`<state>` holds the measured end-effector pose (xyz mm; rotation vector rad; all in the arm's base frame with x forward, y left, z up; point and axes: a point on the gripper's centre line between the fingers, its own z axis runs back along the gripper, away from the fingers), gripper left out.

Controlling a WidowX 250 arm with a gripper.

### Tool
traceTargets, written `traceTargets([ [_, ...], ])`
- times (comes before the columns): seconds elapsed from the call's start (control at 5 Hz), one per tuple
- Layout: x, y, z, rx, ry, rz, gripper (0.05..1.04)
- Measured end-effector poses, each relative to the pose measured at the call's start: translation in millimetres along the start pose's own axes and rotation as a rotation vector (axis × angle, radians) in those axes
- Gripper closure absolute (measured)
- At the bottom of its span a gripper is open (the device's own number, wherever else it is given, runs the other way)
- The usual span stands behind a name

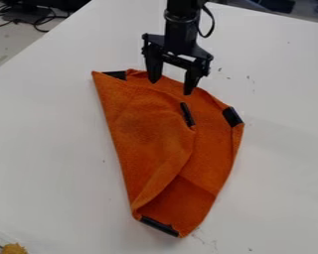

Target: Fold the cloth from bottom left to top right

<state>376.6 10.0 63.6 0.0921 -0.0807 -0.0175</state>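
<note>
My gripper [170,85] hangs over the far edge of the cloth, its two fingers spread apart with nothing between them. Below it lies the orange cloth [145,129] on the white table, with its left part folded over toward the right. A black patch [188,114] on the folded layer sits near the middle of the cloth, short of the black patch [232,116] at the right corner. Other black patches mark the top left corner and the bottom corner. Along the lower right, the under layer shows beside the folded flap.
The white table [48,149] surrounds the cloth. A small yellow-brown object [14,248] is at the bottom left corner of the view. Dark cables [37,21] lie beyond the table's edge at the upper left.
</note>
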Motion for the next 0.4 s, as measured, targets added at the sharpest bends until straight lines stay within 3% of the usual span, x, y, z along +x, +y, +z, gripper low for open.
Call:
traceTargets([
  [0.4,1.8,-11.1,2.5,-0.03,-0.041,0.028,0.082],
])
